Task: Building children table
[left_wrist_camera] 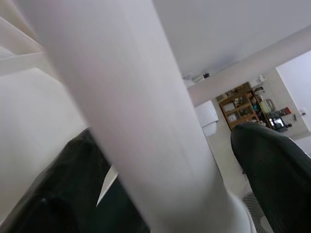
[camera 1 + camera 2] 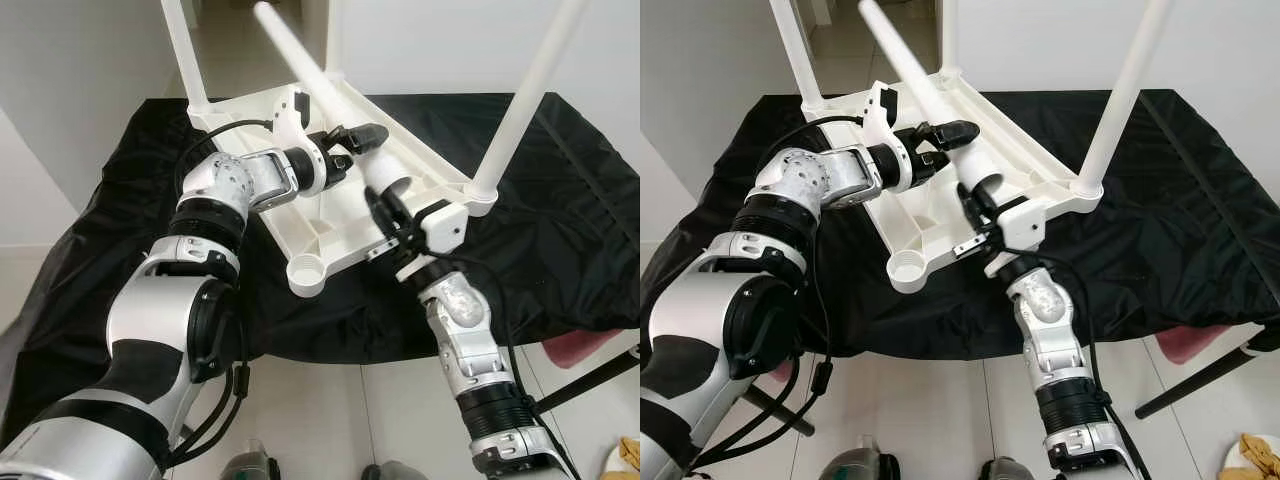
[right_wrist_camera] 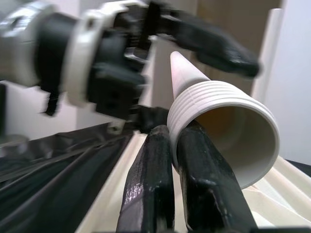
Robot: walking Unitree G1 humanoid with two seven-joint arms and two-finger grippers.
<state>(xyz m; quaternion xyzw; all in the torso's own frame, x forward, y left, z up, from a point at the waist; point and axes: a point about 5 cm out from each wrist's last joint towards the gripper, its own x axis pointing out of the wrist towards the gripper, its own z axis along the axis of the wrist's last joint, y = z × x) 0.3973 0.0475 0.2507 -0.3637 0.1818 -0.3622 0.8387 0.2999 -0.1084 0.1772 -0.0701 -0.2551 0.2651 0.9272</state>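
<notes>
An upturned white child's table (image 2: 330, 225) is laid on a surface covered by a black cloth (image 2: 560, 240), its frame reaching from the far left edge toward the near middle, where an empty round leg socket (image 2: 306, 273) sits close to the near edge. Three legs already stand upright from the frame; broad bare cloth is left to the right of it and a narrower strip to the left.

A loose white table leg (image 2: 330, 95) is held slanting above the frame, its ribbed hollow end (image 3: 228, 131) lowest. The left gripper (image 2: 345, 145) is closed around the leg partway up. The right gripper (image 2: 385, 205) is set at the ribbed end, its two fingers (image 3: 204, 184) pressed nearly together against the rim; whether they truly clamp it cannot be told.

Pale tiled floor (image 2: 930, 400) is seen before the near edge, white walls beyond the far edge.
</notes>
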